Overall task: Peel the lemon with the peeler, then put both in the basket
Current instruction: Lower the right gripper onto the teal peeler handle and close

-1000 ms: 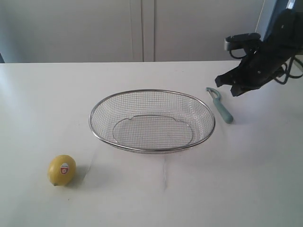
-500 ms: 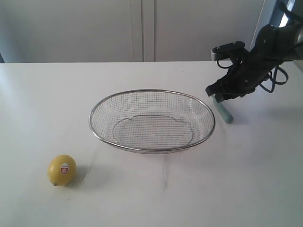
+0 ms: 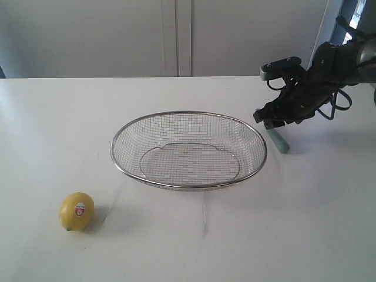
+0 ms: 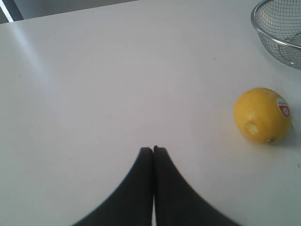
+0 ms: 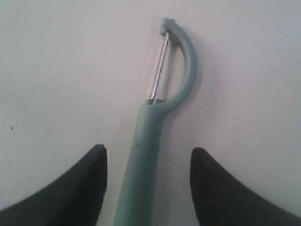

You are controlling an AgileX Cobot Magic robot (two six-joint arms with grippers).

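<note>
The yellow lemon (image 3: 76, 211) with its red-and-white sticker lies on the white table at the front left, and the left wrist view also shows the lemon (image 4: 261, 115). My left gripper (image 4: 153, 149) is shut and empty over bare table, off to one side of the lemon. The teal peeler (image 3: 281, 143) lies just right of the wire basket (image 3: 188, 187). My right gripper (image 3: 267, 120) hangs low over it, partly hiding it. In the right wrist view the peeler (image 5: 146, 155) runs between the open right gripper (image 5: 149, 149), its handle apart from both fingers.
The basket holds nothing, and its rim (image 4: 277, 23) reaches into a corner of the left wrist view. A pale wall runs behind the table's far edge. The right arm (image 3: 335, 64) and its cables reach in from the back right.
My right gripper has come down and leftward onto the peeler and has gone from shut to open, now straddling the handle. Lemon, basket and left gripper have not moved.
</note>
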